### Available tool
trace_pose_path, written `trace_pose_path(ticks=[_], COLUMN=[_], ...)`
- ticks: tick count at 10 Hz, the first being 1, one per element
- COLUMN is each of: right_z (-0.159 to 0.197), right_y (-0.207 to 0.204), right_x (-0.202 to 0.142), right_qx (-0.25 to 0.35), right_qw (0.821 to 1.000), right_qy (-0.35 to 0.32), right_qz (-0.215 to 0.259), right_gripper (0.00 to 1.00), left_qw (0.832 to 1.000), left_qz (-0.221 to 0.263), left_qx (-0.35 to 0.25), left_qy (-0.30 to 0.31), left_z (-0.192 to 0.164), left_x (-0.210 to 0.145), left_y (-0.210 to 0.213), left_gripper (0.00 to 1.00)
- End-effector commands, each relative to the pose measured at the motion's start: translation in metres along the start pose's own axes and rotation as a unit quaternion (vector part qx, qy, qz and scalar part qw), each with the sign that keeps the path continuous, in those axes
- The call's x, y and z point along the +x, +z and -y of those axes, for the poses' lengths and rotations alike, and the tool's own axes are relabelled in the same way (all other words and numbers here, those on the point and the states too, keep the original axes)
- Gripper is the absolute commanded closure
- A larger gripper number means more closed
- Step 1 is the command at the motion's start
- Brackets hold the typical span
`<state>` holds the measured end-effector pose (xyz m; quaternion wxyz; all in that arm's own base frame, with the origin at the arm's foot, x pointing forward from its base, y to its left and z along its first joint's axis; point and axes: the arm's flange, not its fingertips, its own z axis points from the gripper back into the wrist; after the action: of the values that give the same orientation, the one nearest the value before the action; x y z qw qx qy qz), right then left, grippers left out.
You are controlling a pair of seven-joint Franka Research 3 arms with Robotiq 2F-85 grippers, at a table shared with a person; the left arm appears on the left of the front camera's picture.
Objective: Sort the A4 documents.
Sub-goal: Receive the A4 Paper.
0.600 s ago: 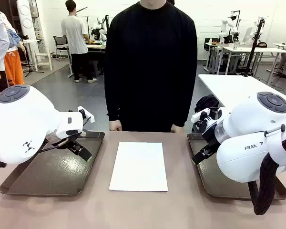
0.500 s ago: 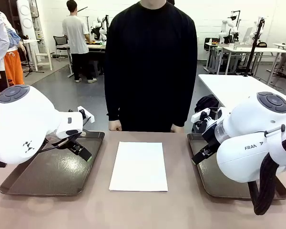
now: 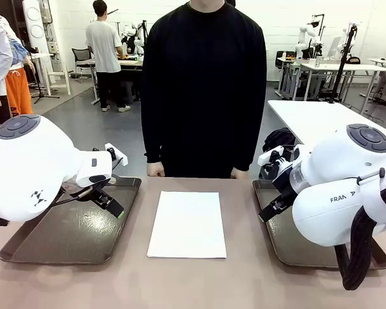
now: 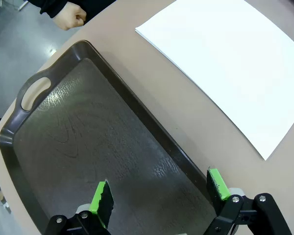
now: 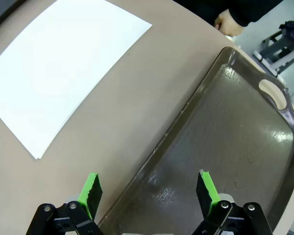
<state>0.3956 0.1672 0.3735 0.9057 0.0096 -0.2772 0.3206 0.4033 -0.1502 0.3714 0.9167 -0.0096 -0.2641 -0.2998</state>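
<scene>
The left gripper is hanging wide open and holding nothing, its green pads spread above the near-right part of the left tray. From it, in the left wrist view, the stack of A4 documents is lying off toward 1 o'clock, past the tray's rim and across a strip of bare table.

The right gripper is likewise gaping fully and gripping nothing, straddling the inner rim of the right tray. In the right wrist view the paper is sitting out at 11 o'clock.

In the front view the sheets are resting flat at the table's middle, between the two trays and touching neither, with their long axis running from 6 to 12 o'clock toward the person's hands at the far edge.

The paper is lying at about 4 o'clock from the left gripper and 8 o'clock from the right. Both look about equally near, so I judge either arm could be reaching inward for the first sheet.
</scene>
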Motion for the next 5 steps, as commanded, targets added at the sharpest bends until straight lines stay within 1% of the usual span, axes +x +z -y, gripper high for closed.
trace_pose_path(ticks=[1,5], right_z=[0.0001,0.0001], right_y=[0.0000,0.0000], right_x=[0.0000,0.0000], right_qx=[0.000,0.000], right_qw=[1.000,1.000], right_qy=[0.000,0.000], right_qz=[0.000,0.000], right_gripper=[0.00,0.00], left_qw=[1.000,1.000], left_qz=[0.000,0.000], left_qx=[0.000,0.000], left_qy=[0.000,0.000], left_z=[-0.0004,-0.0004], left_x=[-0.0001,-0.0001], left_y=[0.0000,0.0000], left_gripper=[0.00,0.00])
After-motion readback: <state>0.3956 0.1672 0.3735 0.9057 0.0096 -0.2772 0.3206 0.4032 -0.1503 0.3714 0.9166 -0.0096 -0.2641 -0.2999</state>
